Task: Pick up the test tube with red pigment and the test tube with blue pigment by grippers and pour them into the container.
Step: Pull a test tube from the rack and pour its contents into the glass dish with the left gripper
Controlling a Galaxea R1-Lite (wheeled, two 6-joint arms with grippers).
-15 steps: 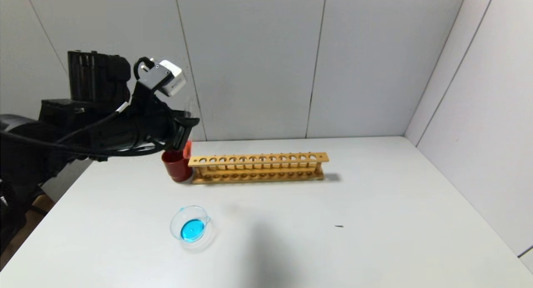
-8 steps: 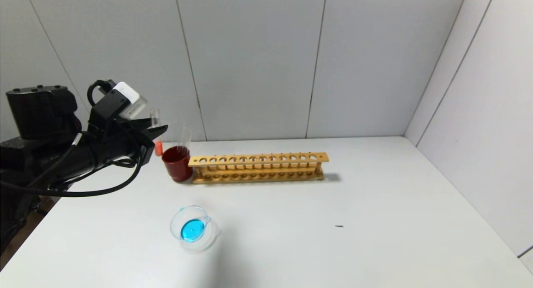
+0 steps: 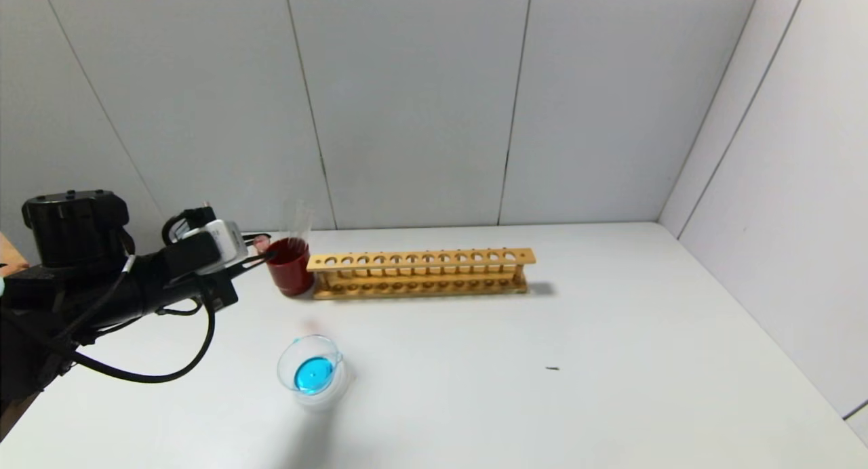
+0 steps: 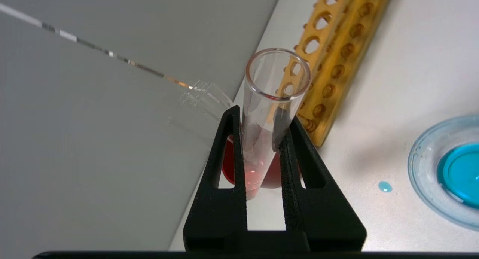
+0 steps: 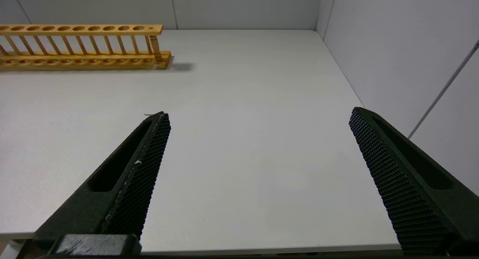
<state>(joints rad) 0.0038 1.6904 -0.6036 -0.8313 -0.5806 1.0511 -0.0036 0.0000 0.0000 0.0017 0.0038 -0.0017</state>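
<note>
My left gripper [image 3: 263, 251] hangs at the table's left, just left of the dark red cup [image 3: 290, 269]. In the left wrist view the left gripper [image 4: 264, 115] is shut on the test tube with red pigment [image 4: 275, 83], whose orange-red liquid [image 4: 249, 174] lies at its rounded end between the fingers. The container [image 3: 312, 369] sits on the table nearer me and holds blue liquid; it also shows in the left wrist view [image 4: 423, 176]. The test tube with blue pigment is out of view. My right gripper [image 5: 260, 113] is open and empty over bare table at the right.
A wooden tube rack [image 3: 420, 272] stands right of the red cup, with no tubes in it. A colourless tube [image 3: 302, 219] leans in the cup. A blue drop [image 4: 384, 186] lies on the table beside the container. Grey walls close the back and right.
My left arm has dropped and drawn back to the left from above the red cup, carrying the red tube, which has tipped from upright toward level.
</note>
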